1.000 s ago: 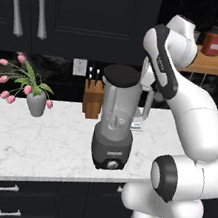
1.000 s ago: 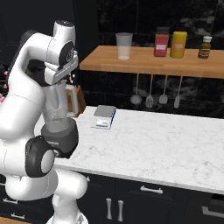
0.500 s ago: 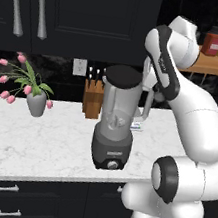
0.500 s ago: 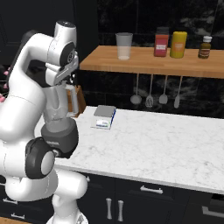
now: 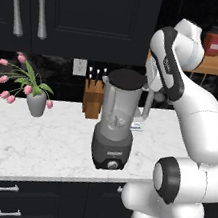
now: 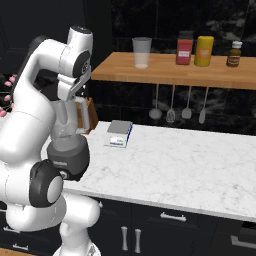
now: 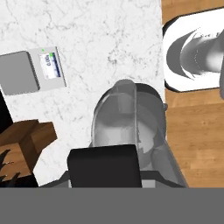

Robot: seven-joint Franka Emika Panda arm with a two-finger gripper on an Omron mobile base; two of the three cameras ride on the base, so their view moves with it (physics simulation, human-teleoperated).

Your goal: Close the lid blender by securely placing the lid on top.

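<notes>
the flat round black lid [image 5: 128,78] is just above the tall translucent grey blender [image 5: 114,127] on the white marble table [image 5: 24,139]; the hand lies just behind-right of it, holding it.

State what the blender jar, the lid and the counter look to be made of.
The blender jar: translucent grey plastic or glass, since the inside shows through it. The lid: matte black, likely plastic or rubber, with no shine. The counter: polished white marble-like stone with grey veins.
</notes>
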